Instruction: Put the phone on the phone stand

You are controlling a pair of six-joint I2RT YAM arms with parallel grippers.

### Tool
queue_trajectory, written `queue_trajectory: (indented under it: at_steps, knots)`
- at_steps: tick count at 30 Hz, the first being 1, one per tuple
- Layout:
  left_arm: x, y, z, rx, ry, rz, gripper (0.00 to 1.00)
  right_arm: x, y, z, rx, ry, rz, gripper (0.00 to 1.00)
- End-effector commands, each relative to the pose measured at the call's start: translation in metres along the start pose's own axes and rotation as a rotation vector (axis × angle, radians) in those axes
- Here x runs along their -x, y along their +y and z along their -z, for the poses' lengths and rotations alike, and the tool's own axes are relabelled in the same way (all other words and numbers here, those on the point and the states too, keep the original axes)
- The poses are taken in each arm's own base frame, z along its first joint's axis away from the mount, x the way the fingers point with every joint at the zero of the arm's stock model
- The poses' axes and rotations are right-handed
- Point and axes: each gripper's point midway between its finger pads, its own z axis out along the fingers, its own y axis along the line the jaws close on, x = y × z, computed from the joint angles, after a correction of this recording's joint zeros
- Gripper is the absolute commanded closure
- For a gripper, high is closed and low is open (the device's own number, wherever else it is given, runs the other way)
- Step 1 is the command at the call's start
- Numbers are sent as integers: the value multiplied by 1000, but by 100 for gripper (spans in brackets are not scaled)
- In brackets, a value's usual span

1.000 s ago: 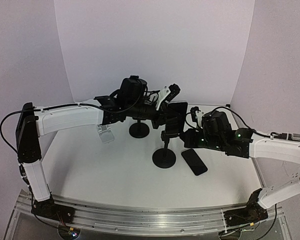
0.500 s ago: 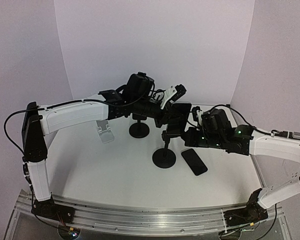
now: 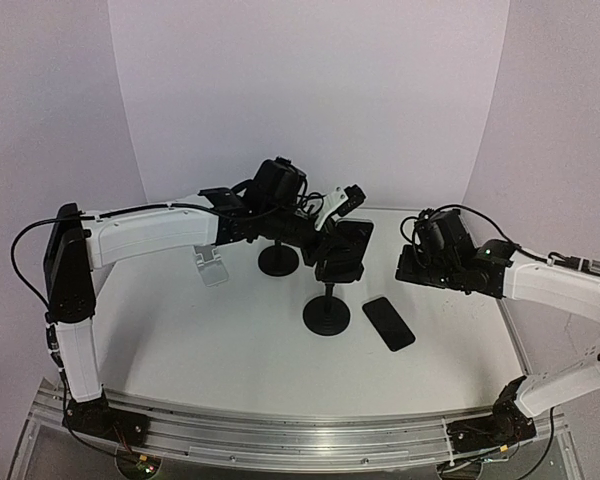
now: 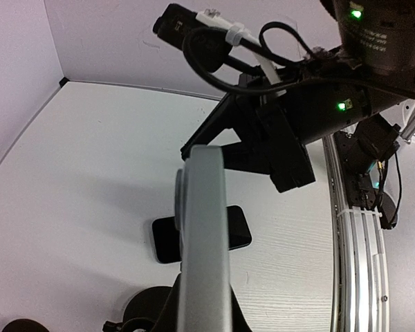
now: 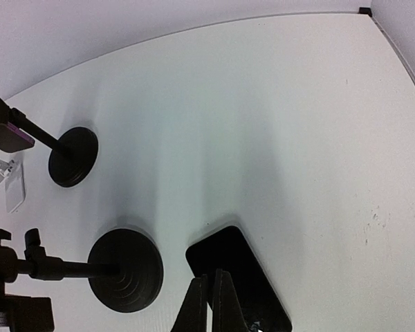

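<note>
The black phone point(image 3: 388, 322) lies flat on the white table, right of the stand's round base point(image 3: 327, 315). It also shows in the left wrist view point(image 4: 238, 227) and the right wrist view point(image 5: 245, 287). The black phone stand has a thin post and a cradle point(image 3: 346, 246) on top. My left gripper point(image 3: 332, 255) is shut on a second phone, whose grey edge point(image 4: 203, 235) fills the left wrist view between the dark fingers point(image 4: 167, 315). My right gripper point(image 3: 408, 268) is shut and empty; it hangs above the phone's near end point(image 5: 210, 294), apart from the stand.
A second black stand point(image 3: 278, 260) is behind the first, its base also in the right wrist view point(image 5: 72, 155). A small white stand point(image 3: 212, 268) sits at the left. The right arm point(image 4: 311, 111) hangs near the cradle. The table's metal rail point(image 3: 300, 435) runs along the front.
My right gripper has pulled back to the right, away from the cradle. My left gripper has kept hold of the second phone and lowered it slightly at the cradle.
</note>
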Motion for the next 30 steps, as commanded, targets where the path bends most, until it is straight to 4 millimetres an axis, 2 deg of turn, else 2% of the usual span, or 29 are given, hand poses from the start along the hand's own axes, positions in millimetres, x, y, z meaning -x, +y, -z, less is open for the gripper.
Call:
queue_trajectory:
  at_steps: [1,5,15,21,30]
  knots:
    - [-115,15,-8,22,341,189,100,13,-2,13,-7,-54,-22,100]
    - [-96,10,-12,-21,245,168,100,11,-1,14,12,-53,-19,100]
    - [-77,11,-18,-84,65,39,100,12,12,17,80,-45,15,100]
    - [-80,11,-19,-109,16,2,100,9,18,17,118,-37,19,100]
    - [-96,11,-27,-151,8,-32,100,11,41,17,220,-26,68,100]
